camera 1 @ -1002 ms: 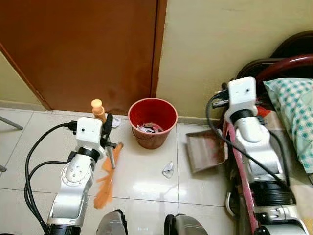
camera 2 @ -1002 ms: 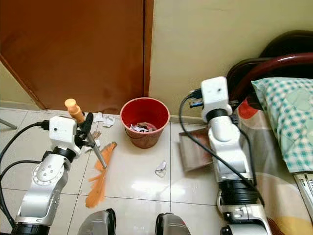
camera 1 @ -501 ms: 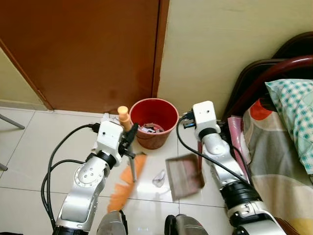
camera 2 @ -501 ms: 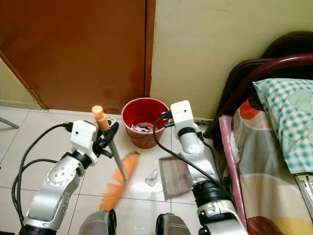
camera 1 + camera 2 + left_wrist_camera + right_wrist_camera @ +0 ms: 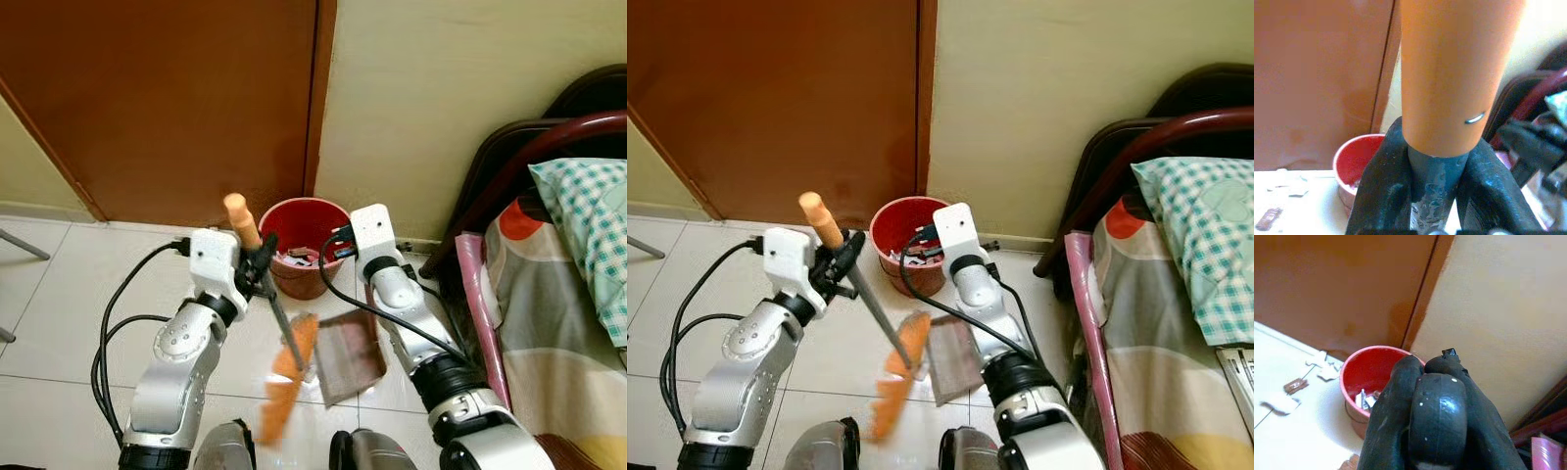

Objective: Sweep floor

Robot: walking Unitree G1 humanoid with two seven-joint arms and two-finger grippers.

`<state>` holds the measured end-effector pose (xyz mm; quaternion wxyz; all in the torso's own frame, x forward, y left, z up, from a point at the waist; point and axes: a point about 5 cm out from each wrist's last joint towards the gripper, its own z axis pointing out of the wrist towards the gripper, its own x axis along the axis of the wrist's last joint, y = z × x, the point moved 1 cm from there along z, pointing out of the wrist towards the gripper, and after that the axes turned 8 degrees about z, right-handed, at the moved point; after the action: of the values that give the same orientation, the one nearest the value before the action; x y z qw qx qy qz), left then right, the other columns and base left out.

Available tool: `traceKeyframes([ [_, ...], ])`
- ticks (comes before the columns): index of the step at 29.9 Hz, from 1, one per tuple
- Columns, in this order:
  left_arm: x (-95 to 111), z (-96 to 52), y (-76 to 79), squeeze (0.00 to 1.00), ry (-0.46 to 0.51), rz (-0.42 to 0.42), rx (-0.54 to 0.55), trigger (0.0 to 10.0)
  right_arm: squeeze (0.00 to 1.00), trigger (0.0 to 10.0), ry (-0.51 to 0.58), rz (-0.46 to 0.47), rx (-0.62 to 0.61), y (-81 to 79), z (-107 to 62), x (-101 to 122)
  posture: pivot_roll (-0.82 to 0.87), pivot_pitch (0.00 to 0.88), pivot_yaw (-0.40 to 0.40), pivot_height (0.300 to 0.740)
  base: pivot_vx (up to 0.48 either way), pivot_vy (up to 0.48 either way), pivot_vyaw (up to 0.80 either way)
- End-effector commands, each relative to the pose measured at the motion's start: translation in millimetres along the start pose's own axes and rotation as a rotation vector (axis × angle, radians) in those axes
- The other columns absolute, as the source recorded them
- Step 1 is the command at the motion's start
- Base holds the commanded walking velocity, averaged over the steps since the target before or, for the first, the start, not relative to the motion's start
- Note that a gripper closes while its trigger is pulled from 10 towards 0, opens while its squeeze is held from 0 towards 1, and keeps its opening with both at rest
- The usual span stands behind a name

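Over the last second the left gripper point(image 5: 263, 271), clamped on the broom point(image 5: 284, 387), has swung its bristles against the dustpan point(image 5: 350, 354), which the right gripper point(image 5: 1436, 417) pinches by the handle. The scrap is still on the floor, at the dustpan's edge; the bin point(image 5: 306, 247) stands just beyond.

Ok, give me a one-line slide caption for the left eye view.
Left gripper sweeps the orange broom against the dustpan near the red bucket.
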<state>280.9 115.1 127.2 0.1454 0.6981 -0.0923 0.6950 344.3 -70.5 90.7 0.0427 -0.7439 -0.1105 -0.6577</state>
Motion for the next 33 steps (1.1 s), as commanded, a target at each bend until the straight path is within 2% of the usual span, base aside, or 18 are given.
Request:
traceKeyframes([
  [1,7,5.5,1.8,0.0,0.037,-0.09,0.016,10.0,0.0,10.0,-0.021,0.033,0.015,-2.0,0.7,-4,0.05,0.121,-0.06,0.74,0.0,0.0,0.0],
  [2,11,8.6,-4.6,0.0,0.057,-0.117,0.064,10.0,0.0,10.0,-0.041,0.048,0.017,-2.4,1.1,-8,0.05,0.121,-0.06,0.74,0.0,0.0,0.0],
  [6,13,9.7,-9.6,0.0,0.068,-0.12,0.093,10.0,0.0,10.0,-0.051,0.05,0.017,-2.1,0.8,-10,0.05,0.121,-0.06,0.74,0.0,0.0,0.0],
  [9,22,9.9,-29.0,0.0,0.117,-0.178,0.195,10.0,0.0,10.0,-0.07,0.06,0.017,-1.9,-0.9,-16,0.05,0.122,-0.059,0.74,0.0,0.0,0.0],
  [10,22,9.9,-29.0,0.0,0.117,-0.178,0.195,10.0,0.0,10.0,-0.07,0.06,0.017,-1.9,-0.9,-16,0.05,0.122,-0.059,0.74,0.0,0.0,0.0],
  [14,31,10.9,-48.9,0.0,0.159,-0.239,0.276,10.0,0.0,10.0,-0.087,0.071,0.014,-1.3,-2.1,-20,0.05,0.125,-0.058,0.74,0.0,0.0,0.0],
  [19,37,11.0,-58.8,0.0,0.187,-0.292,0.313,10.0,0.0,10.0,-0.098,0.065,0.005,3.5,-3.8,-25,0.06,0.127,-0.062,0.74,0.0,0.0,0.0],
  [27,44,4.8,-70.9,0.0,0.205,-0.294,0.348,10.0,0.0,10.0,-0.135,0.054,-0.048,28.8,-14.1,-41,0.06,0.134,-0.065,0.74,0.0,0.0,0.0],
  [32,58,-5.8,-86.0,0.0,0.232,-0.25,0.381,10.0,0.0,10.0,-0.122,0.041,-0.121,58.0,-23.2,-41,0.06,0.144,-0.069,0.74,0.0,0.0,0.0],
  [33,58,-5.8,-86.0,0.0,0.232,-0.25,0.381,10.0,0.0,10.0,-0.122,0.041,-0.121,58.0,-23.2,-41,0.06,0.144,-0.069,0.74,0.0,0.0,0.0],
])
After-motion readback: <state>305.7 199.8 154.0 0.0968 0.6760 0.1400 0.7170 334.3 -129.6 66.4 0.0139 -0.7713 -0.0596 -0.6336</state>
